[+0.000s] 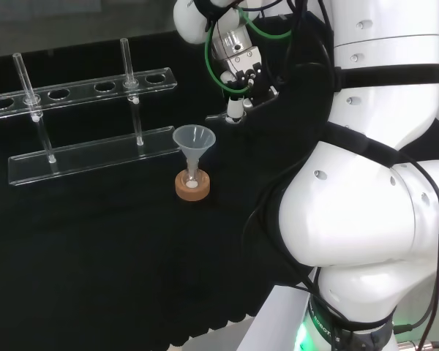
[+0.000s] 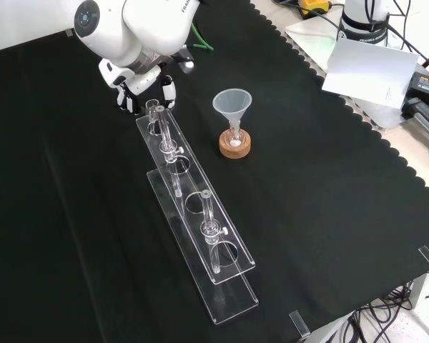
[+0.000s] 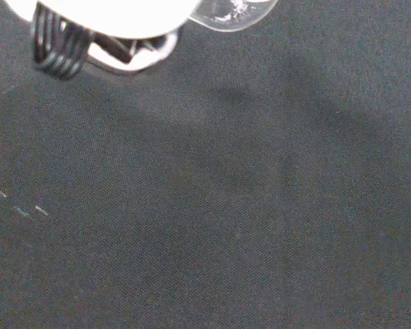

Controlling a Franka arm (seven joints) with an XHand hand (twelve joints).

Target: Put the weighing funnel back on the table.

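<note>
We find the bench covered by a black cloth (image 2: 329, 214) with a scalloped edge, marked with a few small pale flecks where it is bare. Beyond that edge, at the front view's upper right, lie a white sheet (image 2: 372, 68) and a tangle of cables (image 2: 425, 93). A long clear rack (image 1: 88, 156) stands on the cloth with glass tubes upright in it. Near it the funnel (image 1: 194, 139) stands mouth up, its stem in a small flask (image 1: 193, 178) on a cork ring (image 1: 193, 190). The hand (image 1: 238, 80) hangs low over the cloth, to the funnel's right in the head view and just past the rack's far end in the front view (image 2: 132, 91). Its fingers are bent downward and closed about a small clear piece, the weighing funnel (image 1: 218, 115), which juts out beside the fingertips. In the wrist view only a curved glassy rim of that piece (image 3: 234, 9) shows, cut off at the picture's border next to the blurred white part of the hand (image 3: 103, 10). The exact contact of the fingers is masked by the arm's white links, and we cannot tell whether the weighing funnel touches the cloth or hangs just clear of it. The flask's contents are too small to make out.
</note>
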